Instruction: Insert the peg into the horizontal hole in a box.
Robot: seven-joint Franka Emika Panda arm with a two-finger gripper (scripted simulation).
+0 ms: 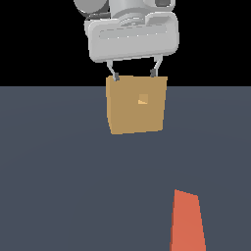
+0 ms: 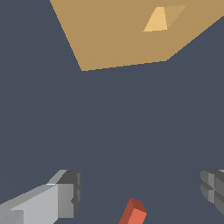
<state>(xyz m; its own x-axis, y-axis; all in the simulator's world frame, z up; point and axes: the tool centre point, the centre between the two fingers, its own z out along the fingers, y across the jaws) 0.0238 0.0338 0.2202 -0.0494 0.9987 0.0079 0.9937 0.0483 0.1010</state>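
The tan box rests on the dark floor, and its face with the small square hole looks toward the exterior camera. My gripper hangs open just above the box's upper edge, with nothing between its fingers. In the wrist view the box and its hole lie beyond the open gripper. The peg shows only its orange-red end, low in the exterior view and right of the box. The wrist view catches that end at the picture's edge. Its pale half is out of view.
Dark grey-blue floor stretches around the box and the peg. Black background lies behind the arm. No other objects show.
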